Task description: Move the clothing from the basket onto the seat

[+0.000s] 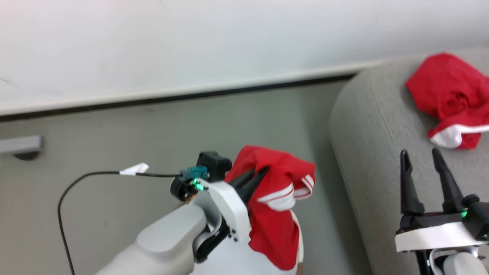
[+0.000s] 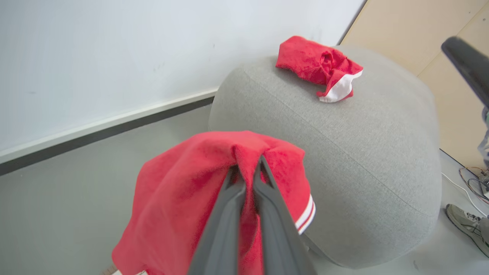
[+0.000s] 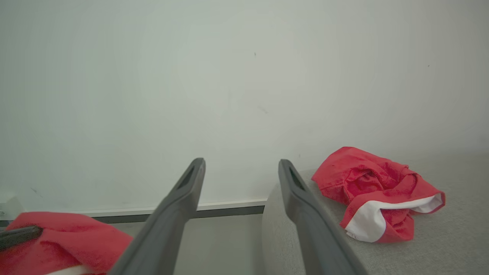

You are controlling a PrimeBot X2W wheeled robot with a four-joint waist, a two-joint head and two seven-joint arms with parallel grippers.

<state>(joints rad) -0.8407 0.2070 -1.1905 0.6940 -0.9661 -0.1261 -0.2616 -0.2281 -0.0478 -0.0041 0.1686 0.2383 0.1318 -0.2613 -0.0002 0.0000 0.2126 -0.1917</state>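
Observation:
My left gripper is shut on a bright red piece of clothing with white stripes, which hangs in the air above the white basket and left of the seat. The left wrist view shows the fingers pinching a fold of this red fabric. A second red garment with a white band lies crumpled on the grey seat, toward its far side. My right gripper stands open over the seat's near part, holding nothing; its fingers point toward the wall, with the lying garment to their right.
A white wall with a dark baseboard runs behind the grey floor. A black cable with a white tag trails from my left wrist. A person's shoe and loose wires lie on the floor beyond the seat.

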